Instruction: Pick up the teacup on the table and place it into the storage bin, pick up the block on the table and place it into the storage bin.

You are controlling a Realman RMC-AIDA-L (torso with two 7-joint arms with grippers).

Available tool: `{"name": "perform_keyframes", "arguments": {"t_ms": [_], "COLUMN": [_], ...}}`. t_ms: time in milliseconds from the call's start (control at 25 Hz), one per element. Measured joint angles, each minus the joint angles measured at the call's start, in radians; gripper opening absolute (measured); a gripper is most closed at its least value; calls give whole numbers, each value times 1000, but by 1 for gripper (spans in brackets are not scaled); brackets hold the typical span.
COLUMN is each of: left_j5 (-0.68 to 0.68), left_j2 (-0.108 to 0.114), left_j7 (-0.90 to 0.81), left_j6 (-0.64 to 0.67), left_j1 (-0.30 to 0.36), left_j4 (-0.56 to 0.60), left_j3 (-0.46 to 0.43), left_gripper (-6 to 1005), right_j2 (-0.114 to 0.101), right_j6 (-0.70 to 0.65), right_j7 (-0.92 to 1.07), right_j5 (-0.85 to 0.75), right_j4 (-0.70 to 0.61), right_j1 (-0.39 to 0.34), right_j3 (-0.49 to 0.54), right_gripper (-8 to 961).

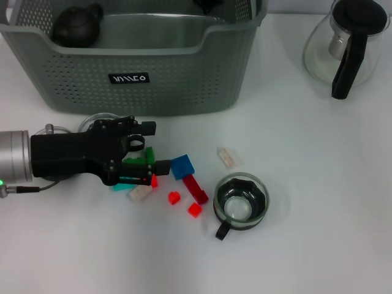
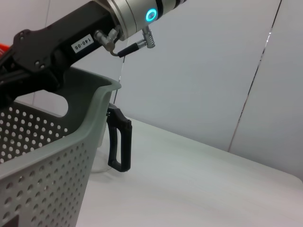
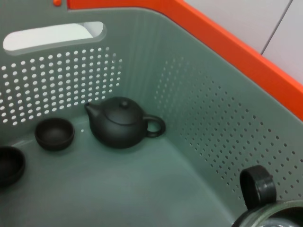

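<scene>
left gripper [image 1: 149,165] over blocks [image 1: 182,166], fingers unclear

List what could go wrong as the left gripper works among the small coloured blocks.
1. The open left gripper hovers above a green block close beside a blue cube; closing lower down may catch both or flick neighbours away.
2. The grey-green perforated storage bin stands just behind it; lifting might clip its wall.
3. Pushed blocks could knock the glass teacup with black handle.
The right arm is over the bin.

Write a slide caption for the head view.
Left gripper reaches over scattered blocks before the storage bin; glass cup waits nearby.
</scene>
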Motion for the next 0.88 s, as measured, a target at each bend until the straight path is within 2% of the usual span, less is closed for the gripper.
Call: {"name": "perform_keyframes", "arguments": {"t_ms": [680, 880], "left_j5": [0, -1], "left_j2": [3, 3], "left_j7": [1, 1], "left_j6": [0, 0], "left_j1": [8, 14], "left_j4": [3, 3], "left_j3": [0, -2], "left_gripper": [919, 919], "right_j2": [-3, -3], "right_j6": [-52, -62], "right_j7": [5, 1], "right_j5": [15, 14], "right_j4": [-42, -68], "right_j1": [-15, -15], "right_j3": [-12, -12], "right_gripper": [215, 432]}}
